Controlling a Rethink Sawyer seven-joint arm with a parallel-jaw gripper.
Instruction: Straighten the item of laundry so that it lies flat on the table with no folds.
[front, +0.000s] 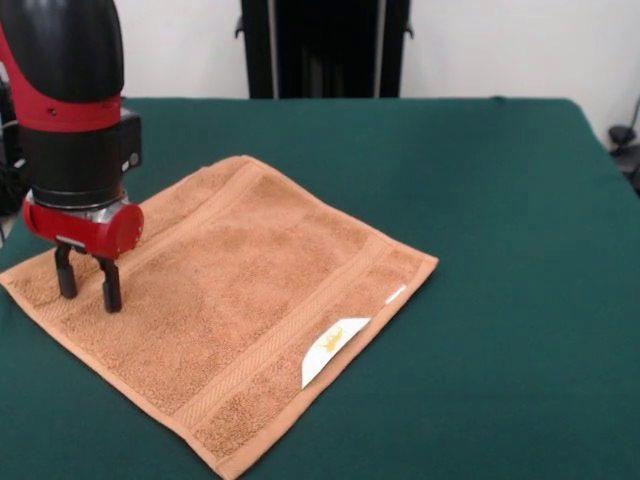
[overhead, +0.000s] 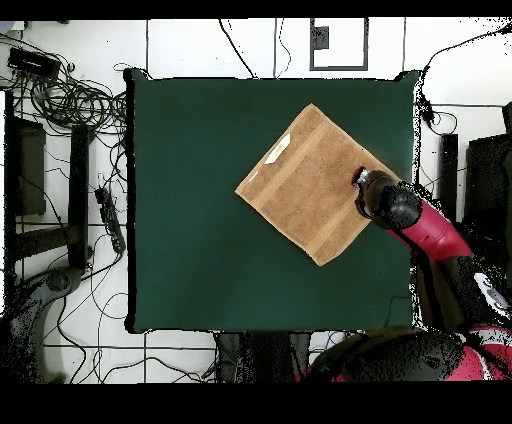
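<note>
The orange-tan terry towel (front: 240, 300) lies spread out on the dark green table (front: 500, 200), turned so its corners point like a diamond. I see no fold in it. Its white label (front: 333, 349) with a yellow mark lies at the edge nearest the front camera. My gripper (front: 88, 300) hangs upright over the towel's left corner, its two black fingers (front: 66, 275) apart, tips at or just above the cloth and holding nothing. In the overhead view the towel (overhead: 305, 185) lies right of the table's (overhead: 200, 200) middle, and the gripper (overhead: 365, 185) is at its right corner.
The arm's red and black body (overhead: 425, 225) reaches in over the table's right edge in the overhead view. Cables and a power strip (overhead: 110, 215) lie on the floor left of the table. A black stand (front: 322, 48) rises behind the table's far edge.
</note>
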